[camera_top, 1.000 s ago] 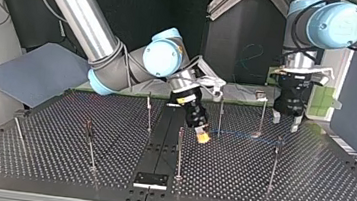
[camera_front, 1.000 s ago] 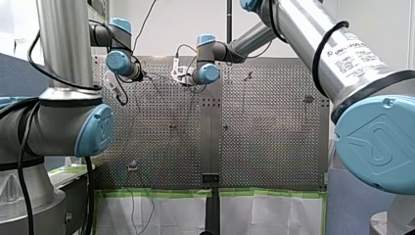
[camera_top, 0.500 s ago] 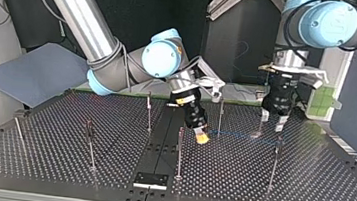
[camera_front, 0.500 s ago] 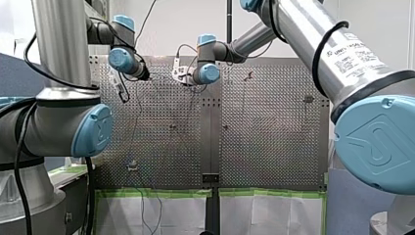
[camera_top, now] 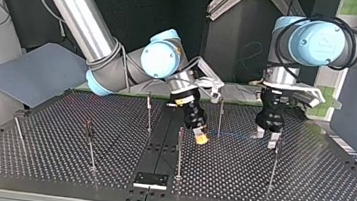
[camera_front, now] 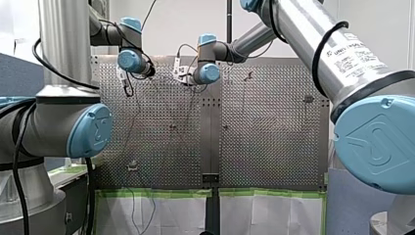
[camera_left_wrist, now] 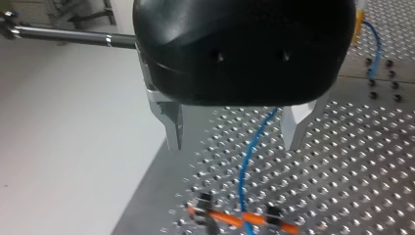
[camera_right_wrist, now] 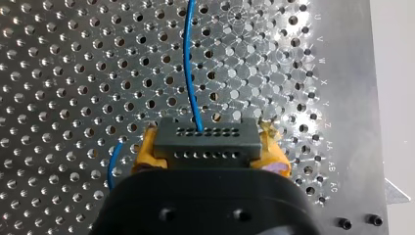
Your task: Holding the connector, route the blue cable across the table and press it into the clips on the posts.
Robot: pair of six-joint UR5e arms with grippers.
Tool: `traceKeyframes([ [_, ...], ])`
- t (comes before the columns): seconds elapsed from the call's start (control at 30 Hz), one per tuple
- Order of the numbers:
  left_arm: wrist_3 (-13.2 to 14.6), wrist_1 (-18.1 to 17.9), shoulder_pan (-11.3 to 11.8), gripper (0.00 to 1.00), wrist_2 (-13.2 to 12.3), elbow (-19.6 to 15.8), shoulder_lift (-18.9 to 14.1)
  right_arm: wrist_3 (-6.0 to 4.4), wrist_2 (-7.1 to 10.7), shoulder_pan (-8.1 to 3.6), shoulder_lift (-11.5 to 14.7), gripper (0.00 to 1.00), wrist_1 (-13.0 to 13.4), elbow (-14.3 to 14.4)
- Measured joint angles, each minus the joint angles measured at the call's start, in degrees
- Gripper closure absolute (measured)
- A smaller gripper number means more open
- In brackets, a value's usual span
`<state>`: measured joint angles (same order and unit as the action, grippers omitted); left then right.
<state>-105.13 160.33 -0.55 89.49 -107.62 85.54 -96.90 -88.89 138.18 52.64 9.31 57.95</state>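
Right gripper point(camera_right_wrist: 208, 149): clamped on the connector point(camera_right_wrist: 207, 138), with its yellow pads on the two short ends. Left gripper point(camera_left_wrist: 234, 143): jaws wide, gripping nothing. The blue cable point(camera_left_wrist: 244, 171) runs through the gap lower down, above the table point(camera_left_wrist: 342, 161), and touches neither finger.

Location, top view: the connector is near table centre, well above the surface. The left gripper point(camera_top: 267, 136) is at its 3 o'clock, well apart. The cable leaves the connector toward 3 o'clock, through the air above the table, and ends up under the left gripper.

Risks, my read:
- The cable is thin and hangs at about the height of the clips on the posts. A slack run slides under a clip instead of seating.
- Only one wire leaves the connector. A hard pull loads that joint or twists the connector in the pads.
- The left fingers straddle the cable without holding it. Close off-line and they miss it or nip it.
- A post point(camera_top: 274, 163) stands near, at the left gripper's 5 o'clock. A sideways move could hit it.
- Left wrist view: an orange bar point(camera_left_wrist: 244, 218) sits ahead of the fingers, with the cable crossing it. Can't tell if it's a clip, or if the cable is seated.

Orientation: the connector's long axis spans pad to pad, across the jaw gap. Its holed face points to the wrist camera's side, roughly 3 o'clock in the top view. The cable exits that face near mid-length.
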Motion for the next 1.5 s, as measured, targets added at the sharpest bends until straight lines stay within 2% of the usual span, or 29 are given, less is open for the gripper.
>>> traceKeyframes([
  [0.17,2.0,-1.1,-0.5,0.02,0.9,0.7,2.3,-0.05,0.02,-0.24,0.0,1.00,0.0,0.0],
  [0.37,2.3,-2.9,-1.0,0.02,1.2,2.4,4.2,-0.06,0.03,-0.41,0.0,1.00,0.0,0.0],
  [0.67,2.9,-3.0,-1.3,0.02,2.4,4.9,7.9,-0.06,0.10,-0.49,0.0,1.00,0.0,0.0],
  [0.93,3.1,-2.4,-1.3,0.02,3.5,5.2,8.4,-0.06,0.11,-0.51,0.0,1.00,-0.1,0.0],
  [0.97,3.1,-2.3,-1.3,0.24,3.5,5.2,8.4,-0.06,0.11,-0.51,0.0,1.00,-0.1,0.0],
  [1.0,3.1,-2.2,-1.4,0.24,3.6,5.2,8.4,-0.06,0.11,-0.51,0.0,1.00,-0.1,0.0],
  [1.03,3.0,-2.1,-1.4,0.40,3.7,5.2,8.4,-0.06,0.11,-0.51,0.0,1.00,-0.2,0.0],
  [1.07,3.0,-2.0,-1.4,0.63,3.8,5.2,8.4,-0.06,0.11,-0.51,0.0,1.00,-0.2,0.0],
  [1.1,2.9,-1.9,-1.5,0.63,3.9,5.2,8.4,-0.06,0.11,-0.51,0.0,1.00,-0.2,0.0],
  [1.17,2.8,-1.8,-1.5,0.90,4.1,5.3,8.4,-0.06,0.11,-0.50,0.0,1.00,-0.3,0.0],
  [1.2,2.7,-1.7,-1.6,0.90,4.2,5.2,8.5,-0.06,0.11,-0.51,0.0,1.00,-0.4,0.0],
  [1.23,2.6,-1.6,-1.6,1.00,4.2,5.3,8.5,-0.06,0.11,-0.50,0.0,1.00,-0.4,0.0],
  [1.5,2.6,-0.2,-1.9,1.00,5.4,5.2,8.5,-0.06,0.11,-0.50,0.0,1.00,-0.5,0.0],
])
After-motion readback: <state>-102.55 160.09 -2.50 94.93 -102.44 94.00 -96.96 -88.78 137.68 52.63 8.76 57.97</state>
